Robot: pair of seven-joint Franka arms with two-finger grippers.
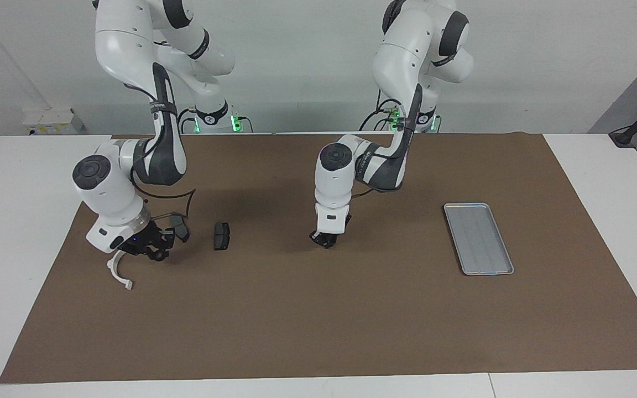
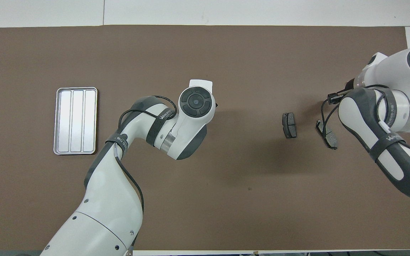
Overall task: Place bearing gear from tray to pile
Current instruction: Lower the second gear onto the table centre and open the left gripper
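Over the white curved plastic bracket [image 1: 118, 272] hangs the right gripper [image 1: 150, 249], whether open or closed unclear; the left gripper [image 1: 325, 239], its grip unreadable, is mid-table, well apart from the ridged silver-grey metal tray [image 1: 478, 238].

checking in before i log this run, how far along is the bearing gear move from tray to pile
Looks nearly done. The tray is bare, so the pick is finished. In hand: the right gripper is low at the pile, by the white bracket and the brake pads; whether it has let go is unclear. The left gripper waits low over the mat mid-table. Left: release, if that hasn't happened yet, and pull away.
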